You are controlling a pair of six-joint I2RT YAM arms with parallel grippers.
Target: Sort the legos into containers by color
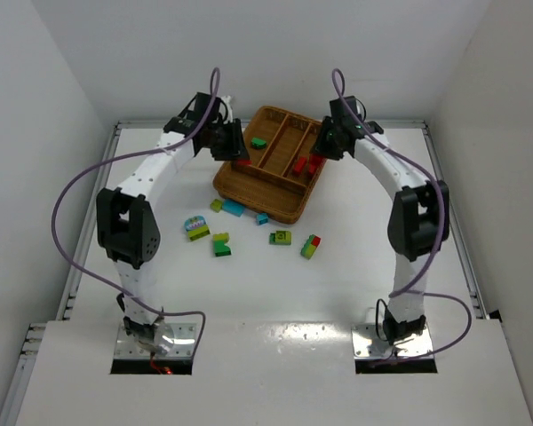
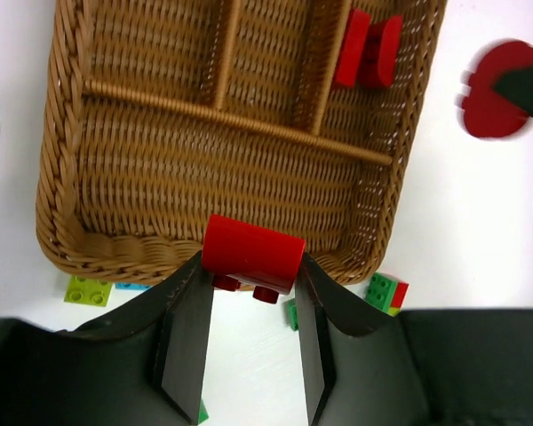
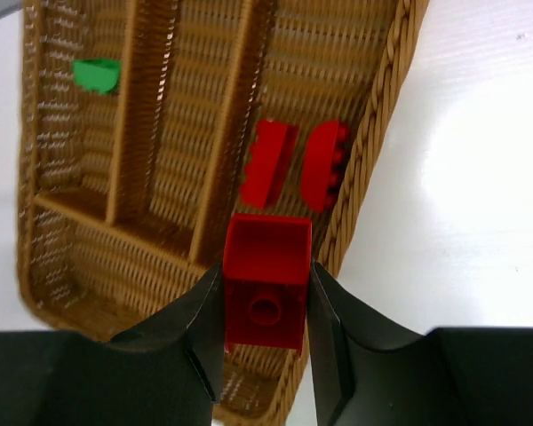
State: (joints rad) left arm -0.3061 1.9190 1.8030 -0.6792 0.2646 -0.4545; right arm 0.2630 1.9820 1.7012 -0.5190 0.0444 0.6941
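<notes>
A red lego is clamped between the half-closed fingers of the left pincer, above the rim of the wicker tray. A second red lego is gripped likewise by the right pincer, over the tray compartment where two red legos are laid. On the bench, loose legos are scattered.

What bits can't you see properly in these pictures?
- Left wrist view: a green brick, mostly hidden behind the red brick and the fingers of the left gripper.
- Right wrist view: part of the tray's near end, covered by the right gripper and the second red brick.
- Top view: the loose bricks; their studs are too small to count.
</notes>
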